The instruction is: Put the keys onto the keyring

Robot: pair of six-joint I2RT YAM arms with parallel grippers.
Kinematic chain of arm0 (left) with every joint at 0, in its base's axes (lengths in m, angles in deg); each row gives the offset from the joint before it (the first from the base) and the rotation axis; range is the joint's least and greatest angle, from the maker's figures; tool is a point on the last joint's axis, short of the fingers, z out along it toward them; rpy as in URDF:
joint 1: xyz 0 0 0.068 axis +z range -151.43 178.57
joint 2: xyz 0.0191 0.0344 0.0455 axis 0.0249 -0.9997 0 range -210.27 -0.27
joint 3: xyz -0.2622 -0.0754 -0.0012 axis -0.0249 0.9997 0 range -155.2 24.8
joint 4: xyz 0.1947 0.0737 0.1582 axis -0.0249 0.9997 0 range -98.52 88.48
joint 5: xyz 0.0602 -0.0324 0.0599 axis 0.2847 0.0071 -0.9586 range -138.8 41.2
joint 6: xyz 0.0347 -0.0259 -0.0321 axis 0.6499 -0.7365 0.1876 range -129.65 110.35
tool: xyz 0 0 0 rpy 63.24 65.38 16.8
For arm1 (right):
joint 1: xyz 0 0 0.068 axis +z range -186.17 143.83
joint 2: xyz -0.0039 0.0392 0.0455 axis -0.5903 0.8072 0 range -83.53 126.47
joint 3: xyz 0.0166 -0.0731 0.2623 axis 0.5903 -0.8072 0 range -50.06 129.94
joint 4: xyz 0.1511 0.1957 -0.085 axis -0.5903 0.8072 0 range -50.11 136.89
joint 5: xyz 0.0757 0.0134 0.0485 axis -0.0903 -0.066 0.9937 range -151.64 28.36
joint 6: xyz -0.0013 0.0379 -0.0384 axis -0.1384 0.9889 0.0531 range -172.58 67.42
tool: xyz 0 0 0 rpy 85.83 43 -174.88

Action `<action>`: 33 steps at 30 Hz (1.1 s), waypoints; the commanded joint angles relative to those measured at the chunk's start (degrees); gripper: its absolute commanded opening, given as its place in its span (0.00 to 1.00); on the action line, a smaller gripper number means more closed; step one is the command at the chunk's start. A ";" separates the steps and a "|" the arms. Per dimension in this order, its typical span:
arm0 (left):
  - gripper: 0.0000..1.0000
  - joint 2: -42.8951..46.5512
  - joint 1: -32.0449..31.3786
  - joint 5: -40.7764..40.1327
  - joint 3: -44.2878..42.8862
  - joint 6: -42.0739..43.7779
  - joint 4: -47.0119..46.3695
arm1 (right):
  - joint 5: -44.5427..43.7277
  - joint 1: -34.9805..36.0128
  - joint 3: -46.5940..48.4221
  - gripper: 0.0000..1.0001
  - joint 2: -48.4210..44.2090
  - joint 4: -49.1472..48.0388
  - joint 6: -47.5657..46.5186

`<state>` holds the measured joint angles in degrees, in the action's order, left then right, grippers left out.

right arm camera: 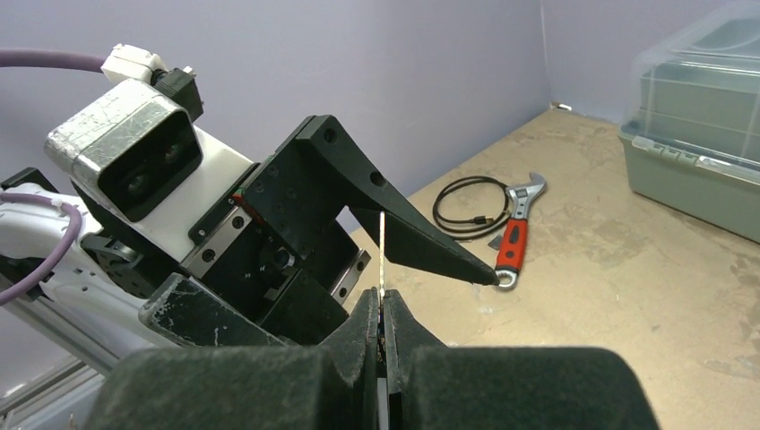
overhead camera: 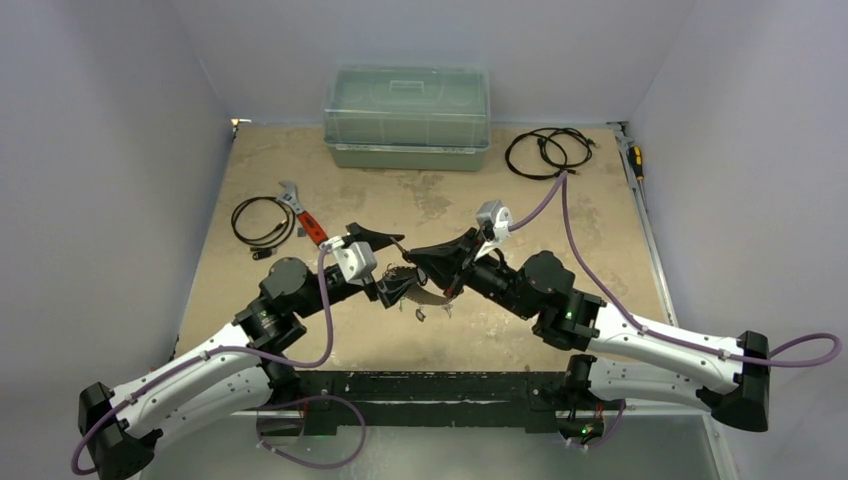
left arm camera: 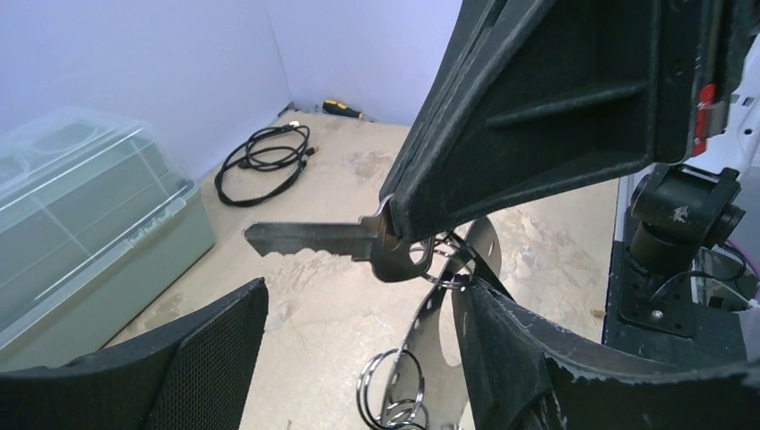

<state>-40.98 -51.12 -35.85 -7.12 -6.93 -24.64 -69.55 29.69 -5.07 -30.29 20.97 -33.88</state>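
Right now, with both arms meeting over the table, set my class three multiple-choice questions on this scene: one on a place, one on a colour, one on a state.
1. Where does the clear-lidded box stand on the table?
A) at its far edge
B) at its near edge
C) in its middle

2. What colour is the handle of the wrench?
A) blue
B) red
C) green

3. How are the right fingers?
A) wide open, empty
B) shut on the wrench
C) shut on a key

Answers:
1 A: the top view shows it by the back wall.
2 B: the red grip shows from above.
3 C: the right wrist view shows them pressed on the key's thin edge.
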 commanded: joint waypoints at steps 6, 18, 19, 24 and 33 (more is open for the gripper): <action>0.71 1.80 -0.41 3.06 0.38 0.09 -6.14 | 1.77 -0.11 1.39 0.00 0.19 -5.75 1.98; 0.22 0.38 -0.41 6.09 -0.12 -0.42 -5.56 | 2.37 -0.12 1.37 0.00 0.03 -6.35 2.61; 0.17 0.29 -0.41 6.25 -0.15 -0.60 -5.49 | 2.24 -0.12 1.36 0.00 -0.05 -6.32 2.53; 0.00 0.27 -0.42 6.56 -0.09 -0.96 -5.24 | 1.57 -0.10 1.48 0.00 -0.61 -5.84 2.07; 0.00 1.07 -0.41 9.10 -0.10 -1.82 -4.72 | -1.46 -0.12 2.12 0.00 -0.79 -3.52 1.80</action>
<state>-40.50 -51.40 -29.56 -7.12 -7.61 -27.79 -68.43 29.41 -5.07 -30.03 19.40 -32.24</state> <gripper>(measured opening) 0.041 0.009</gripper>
